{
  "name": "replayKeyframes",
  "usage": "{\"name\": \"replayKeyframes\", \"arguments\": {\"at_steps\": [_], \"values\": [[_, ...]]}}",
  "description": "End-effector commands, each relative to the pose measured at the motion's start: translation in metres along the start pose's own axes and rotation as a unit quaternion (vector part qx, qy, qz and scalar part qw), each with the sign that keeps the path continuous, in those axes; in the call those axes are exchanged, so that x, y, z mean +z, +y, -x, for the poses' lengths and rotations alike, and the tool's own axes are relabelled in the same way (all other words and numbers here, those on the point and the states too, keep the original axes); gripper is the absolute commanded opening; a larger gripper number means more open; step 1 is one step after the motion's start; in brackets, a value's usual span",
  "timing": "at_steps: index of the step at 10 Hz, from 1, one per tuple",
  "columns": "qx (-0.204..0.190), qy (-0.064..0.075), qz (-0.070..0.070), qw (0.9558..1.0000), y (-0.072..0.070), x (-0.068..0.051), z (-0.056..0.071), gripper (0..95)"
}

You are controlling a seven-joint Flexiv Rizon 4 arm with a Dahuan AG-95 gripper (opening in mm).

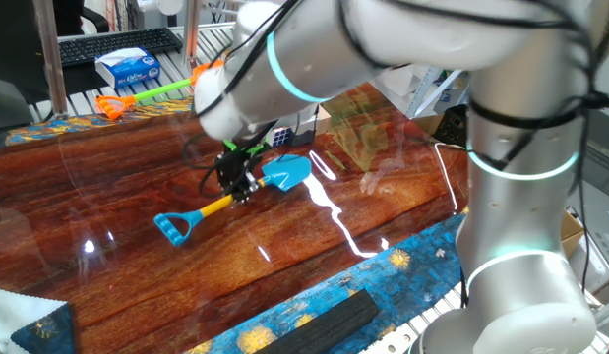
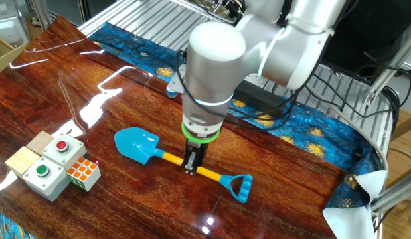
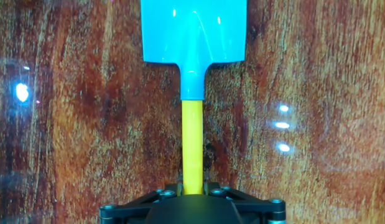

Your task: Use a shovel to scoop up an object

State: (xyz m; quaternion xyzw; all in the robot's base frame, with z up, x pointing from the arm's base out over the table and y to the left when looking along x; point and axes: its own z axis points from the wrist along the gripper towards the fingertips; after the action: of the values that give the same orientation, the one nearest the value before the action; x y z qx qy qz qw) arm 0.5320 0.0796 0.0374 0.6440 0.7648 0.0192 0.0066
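Note:
The shovel is held in my gripper just above the wooden table, with its light-blue blade (image 2: 139,145), yellow shaft (image 3: 192,143) and blue D-handle (image 2: 238,186). It also shows in both fixed views (image 1: 284,175). My gripper (image 2: 192,164) points straight down at the middle of the shaft, and its jaws sit tight against both sides of it. In the hand view the shaft runs from my gripper (image 3: 192,190) up to the blade (image 3: 193,31). The Rubik's cube (image 2: 83,172) rests on the table beyond the blade, apart from it. In one fixed view the cube (image 1: 283,135) is partly hidden behind my arm.
White boxes with a red button (image 2: 60,147) and a green button (image 2: 41,174) stand next to the cube. An orange-bladed, green-shafted shovel (image 1: 147,95) and a tissue box (image 1: 127,67) lie at the far edge. A black bar (image 1: 324,323) lies on the blue cloth.

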Motion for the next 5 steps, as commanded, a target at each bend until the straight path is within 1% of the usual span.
{"name": "replayKeyframes", "arguments": {"at_steps": [1,3,4,5], "values": [[-0.004,0.021,-0.005,0.9998,0.005,-0.014,-0.006,0.0],[0.000,0.020,-0.017,0.9996,0.018,-0.025,-0.013,0.0],[0.006,0.015,-0.026,0.9995,0.030,-0.033,-0.018,0.0],[0.008,0.014,-0.027,0.9995,0.033,-0.035,-0.020,0.0]]}}
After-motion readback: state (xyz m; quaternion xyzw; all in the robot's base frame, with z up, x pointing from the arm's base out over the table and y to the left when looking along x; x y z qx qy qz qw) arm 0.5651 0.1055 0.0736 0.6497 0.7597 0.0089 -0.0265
